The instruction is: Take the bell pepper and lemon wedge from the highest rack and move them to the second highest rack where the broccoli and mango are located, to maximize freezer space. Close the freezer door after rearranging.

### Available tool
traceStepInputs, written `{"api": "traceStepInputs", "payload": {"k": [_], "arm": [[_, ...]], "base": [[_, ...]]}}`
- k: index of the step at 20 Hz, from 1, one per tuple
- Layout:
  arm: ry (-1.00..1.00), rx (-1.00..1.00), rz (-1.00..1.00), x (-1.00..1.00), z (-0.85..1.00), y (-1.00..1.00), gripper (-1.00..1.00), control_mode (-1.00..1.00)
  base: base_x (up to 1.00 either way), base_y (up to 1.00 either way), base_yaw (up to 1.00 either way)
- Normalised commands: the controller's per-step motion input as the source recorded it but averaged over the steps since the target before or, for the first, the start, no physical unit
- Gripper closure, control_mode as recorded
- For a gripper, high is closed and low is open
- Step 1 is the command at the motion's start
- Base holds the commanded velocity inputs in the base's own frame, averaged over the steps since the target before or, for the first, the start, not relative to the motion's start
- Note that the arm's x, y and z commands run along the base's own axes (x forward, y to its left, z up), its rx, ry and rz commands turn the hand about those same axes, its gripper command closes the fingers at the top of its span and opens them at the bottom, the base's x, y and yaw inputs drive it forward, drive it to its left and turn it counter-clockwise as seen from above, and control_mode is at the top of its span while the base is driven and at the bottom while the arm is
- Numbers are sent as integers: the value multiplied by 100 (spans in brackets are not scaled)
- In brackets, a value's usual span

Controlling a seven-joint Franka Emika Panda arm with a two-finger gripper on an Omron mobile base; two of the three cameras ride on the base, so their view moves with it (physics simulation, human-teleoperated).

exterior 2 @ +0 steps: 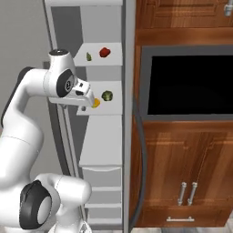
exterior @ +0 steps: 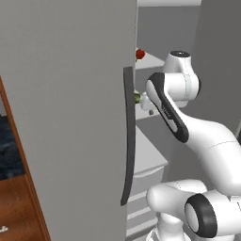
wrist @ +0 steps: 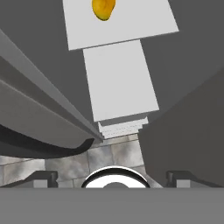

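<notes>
Small shiny red bell pepper (exterior 2: 104,52) and tiny olive-yellow lemon wedge (exterior 2: 88,57) sitting on the top rack (exterior 2: 116,59). Pincer (exterior 2: 92,101) low by yellow mango (wrist: 103,8); tips apart. Lift up, then reach far slowly.

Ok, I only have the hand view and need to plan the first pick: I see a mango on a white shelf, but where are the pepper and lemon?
Observer: Both sit on the top rack, one level above the mango. From the right base view, the bell pepper is right of the lemon wedge.
Operator: Is the hand near them?
Observer: No, the hand is at the second rack's level, beside the mango.
Operator: Anything else on that rack?
Observer: A broccoli, right of the mango.
</notes>
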Motion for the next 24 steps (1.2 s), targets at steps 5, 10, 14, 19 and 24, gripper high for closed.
{"api": "traceStepInputs", "payload": {"k": [5,10,14,19,24], "arm": [[0,0,0,0,0,0,-100,100],[0,0,0,0,0,0,-100,100],[0,0,0,0,0,0,-100,100],[0,0,0,0,0,0,-100,100],[0,0,0,0,0,0,-100,100]], "base": [[0,38,-24],[2,37,-16],[28,26,-1],[52,-3,0],[52,-23,0]]}}
